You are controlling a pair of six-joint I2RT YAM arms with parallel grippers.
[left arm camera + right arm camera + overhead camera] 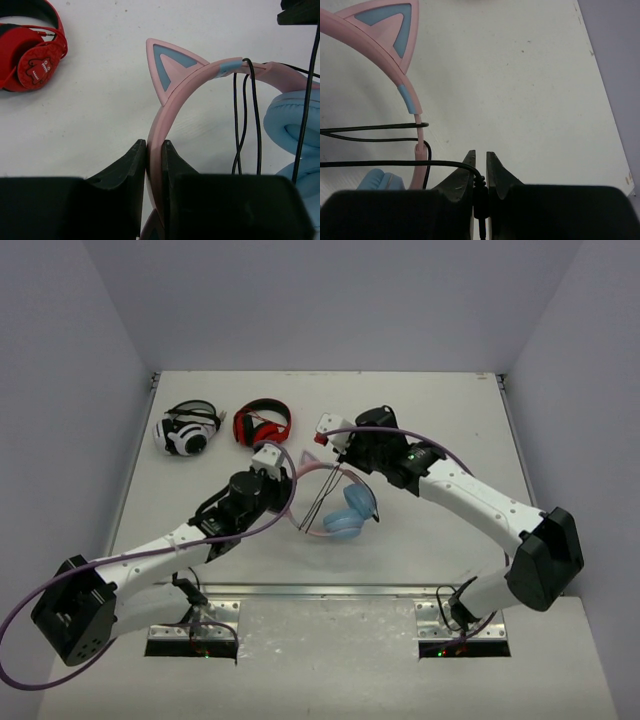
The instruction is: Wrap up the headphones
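**A:** At the near edge of the table [450,410], past the arm bases, what comes first?

**B:** The headphones [340,510], about mid-table between the two arms. Their light blue ear cups [348,515] are on the near side, and the pink headband [170,95] arches away from them.

**A:** And the left claw [154,145]?

**B:** It is closed on the headband. The left wrist view shows one finger pressed to each face of the pink band, below a cat ear [167,65].

**A:** Where is the cable [247,120]?

**B:** It is draped over the headband next to a small blue patch, and thin black strands hang down beside the ear cup. In the right wrist view two strands cross the band and a third runs along to the right claw [481,155].

**A:** Is that claw gripping it?

**B:** Yes. Its fingers pinch the thicker end of the cable with only a narrow slit between them. It sits just beyond the headband, toward the far side.

**A:** What is farther back?

**B:** The red-and-black headphones [262,424] lie just behind the left claw. The white-and-black headphones [188,428] lie beside them to the left. Neither is touched.
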